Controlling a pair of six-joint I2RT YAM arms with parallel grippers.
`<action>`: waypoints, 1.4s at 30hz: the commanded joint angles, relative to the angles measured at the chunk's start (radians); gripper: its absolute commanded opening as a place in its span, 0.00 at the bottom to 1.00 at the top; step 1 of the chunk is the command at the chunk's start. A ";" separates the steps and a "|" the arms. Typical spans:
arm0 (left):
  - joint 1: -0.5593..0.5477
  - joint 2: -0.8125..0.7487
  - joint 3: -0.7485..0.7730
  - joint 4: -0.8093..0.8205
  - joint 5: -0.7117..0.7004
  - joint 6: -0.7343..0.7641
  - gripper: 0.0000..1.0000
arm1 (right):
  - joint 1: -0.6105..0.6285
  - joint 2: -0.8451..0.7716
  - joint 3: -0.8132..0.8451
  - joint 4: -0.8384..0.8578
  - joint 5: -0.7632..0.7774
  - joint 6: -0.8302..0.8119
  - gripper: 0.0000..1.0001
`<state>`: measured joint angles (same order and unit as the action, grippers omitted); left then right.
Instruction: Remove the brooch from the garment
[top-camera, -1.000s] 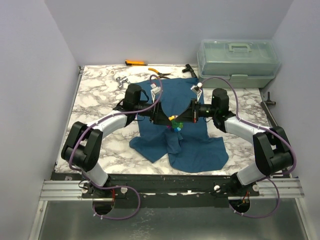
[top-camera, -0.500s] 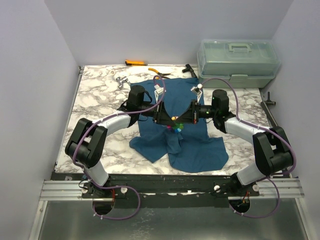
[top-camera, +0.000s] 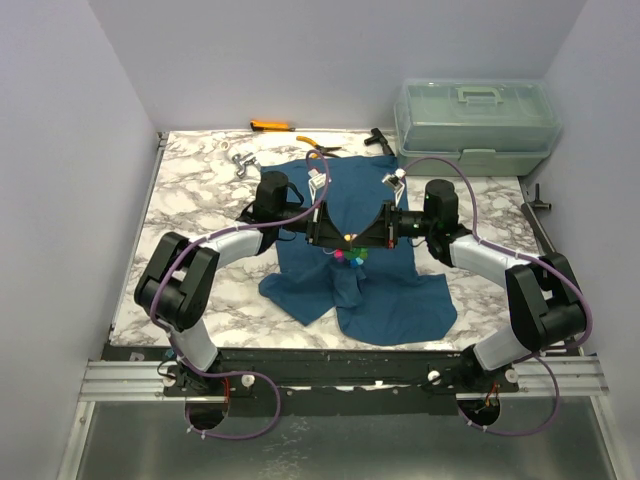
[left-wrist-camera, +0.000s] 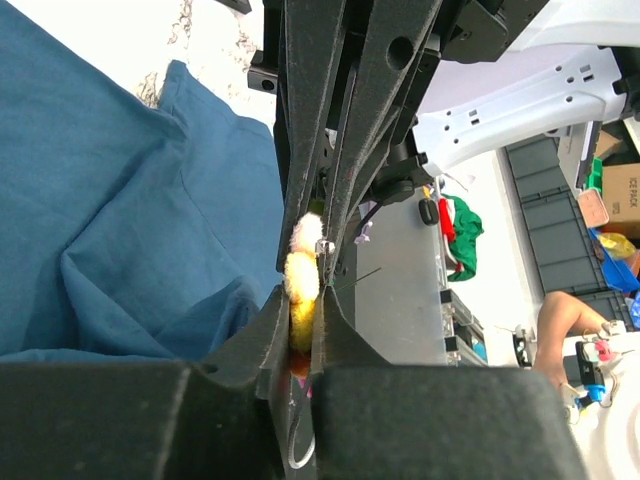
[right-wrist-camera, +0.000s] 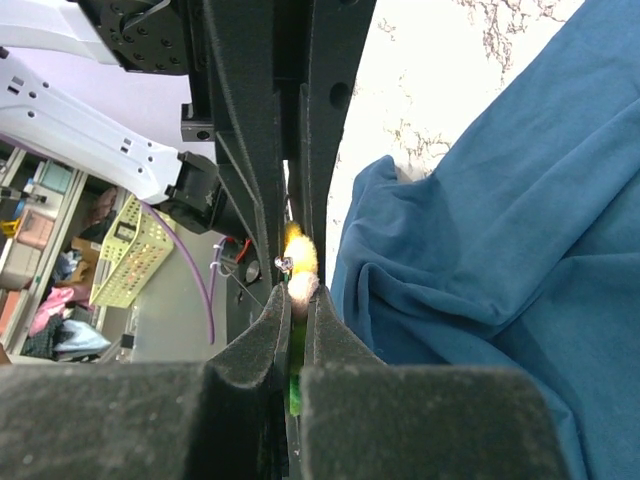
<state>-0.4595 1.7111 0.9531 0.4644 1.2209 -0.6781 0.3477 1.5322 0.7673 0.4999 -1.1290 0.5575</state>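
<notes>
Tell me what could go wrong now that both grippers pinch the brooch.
1. The left gripper and right gripper clamp the small brooch from opposite sides; pulling apart could break it or let it slip free.
2. The garment lies well below it, so the brooch may drop onto the cloth if both grippers open.

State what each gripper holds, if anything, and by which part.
Both hold the brooch. The left gripper pinches its yellow beads; the right gripper pinches the same cluster from the opposite side.
</notes>
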 joint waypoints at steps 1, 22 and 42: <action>-0.004 0.018 -0.017 0.080 0.025 -0.044 0.00 | 0.006 -0.003 -0.006 0.014 -0.017 -0.001 0.04; 0.031 0.045 -0.064 0.249 0.006 -0.180 0.00 | -0.024 -0.041 0.020 -0.035 -0.002 -0.016 0.75; 0.033 0.072 -0.082 0.393 -0.029 -0.285 0.00 | 0.013 -0.005 0.049 -0.087 0.112 -0.059 0.47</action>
<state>-0.4313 1.7863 0.8856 0.8146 1.2072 -0.9649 0.3553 1.5120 0.7956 0.4141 -1.0466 0.4969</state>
